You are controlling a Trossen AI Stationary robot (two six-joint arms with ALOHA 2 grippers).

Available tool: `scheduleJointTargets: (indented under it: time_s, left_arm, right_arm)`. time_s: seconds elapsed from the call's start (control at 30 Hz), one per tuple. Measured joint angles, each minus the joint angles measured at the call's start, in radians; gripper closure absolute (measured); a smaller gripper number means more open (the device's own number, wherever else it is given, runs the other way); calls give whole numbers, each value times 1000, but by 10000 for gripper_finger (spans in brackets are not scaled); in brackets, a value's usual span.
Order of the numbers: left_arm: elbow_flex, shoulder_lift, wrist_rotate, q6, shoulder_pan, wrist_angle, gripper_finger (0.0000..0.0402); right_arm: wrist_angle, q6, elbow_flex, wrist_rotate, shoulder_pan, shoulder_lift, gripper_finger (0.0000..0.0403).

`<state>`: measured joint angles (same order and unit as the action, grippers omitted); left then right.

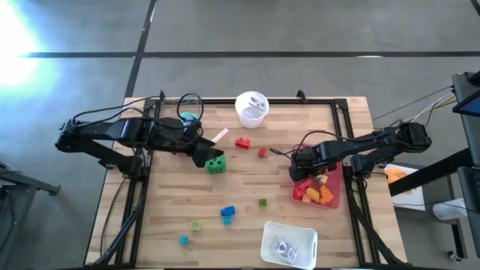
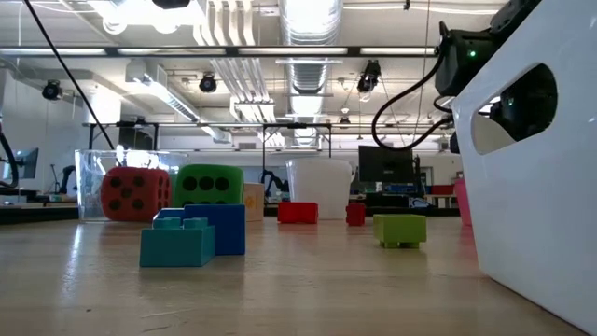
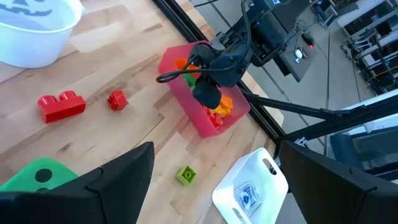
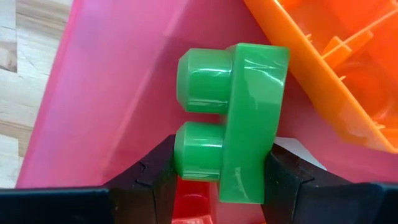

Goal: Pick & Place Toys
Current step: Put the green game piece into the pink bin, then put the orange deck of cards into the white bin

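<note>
right pincer [image 4: 221, 171] grips a green brick [image 4: 233, 124] low over the pink bin [image 1: 335, 196] at the bench's right edge, placing step under way; next, releasing it inside. left pincer [image 1: 204, 156], released, waits beside the green die [image 1: 216, 163] mid-bench.

A small glossy green plastic two-stud brick [image 4: 231, 121] sits between dark fingers over a pink bin's orange and red bricks [image 1: 319, 195]. On the bench lie a green black-dotted die [image 1: 216, 164], a red two-stud brick [image 1: 242, 142], a small red brick [image 1: 262, 152], blue bricks [image 1: 227, 214] and small green bricks [image 1: 262, 202].
</note>
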<state>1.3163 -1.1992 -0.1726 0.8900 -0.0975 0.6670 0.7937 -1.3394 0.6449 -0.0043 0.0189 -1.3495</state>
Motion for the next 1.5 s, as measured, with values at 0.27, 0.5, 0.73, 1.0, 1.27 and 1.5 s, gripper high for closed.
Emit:
scheduleJointTargets:
  time_s: [0.27, 0.5, 0.73, 1.0, 1.27, 1.5]
  left_arm:
    - [0, 0, 0, 0, -1, 0, 55]
    - [0, 0, 0, 0, -1, 7, 55]
    - [0, 0, 0, 0, -1, 9, 55]
    - [0, 0, 8, 3, -2, 36, 55]
    - [-10, -18, 7, -70, 6, 62, 55]
    - [-6, -88, 36, -130, 148, 94, 55]
  right_arm:
    - [1, 51, 0, -8, 1, 7, 183]
    - [3, 68, 0, -7, 0, 54, 118]
    - [53, 67, 0, -38, 1, 126, 71]
    - [209, 126, 91, -72, 3, 233, 60]
    - [258, 225, 279, -47, 3, 277, 59]
    - [283, 274, 417, 41, 3, 268, 59]
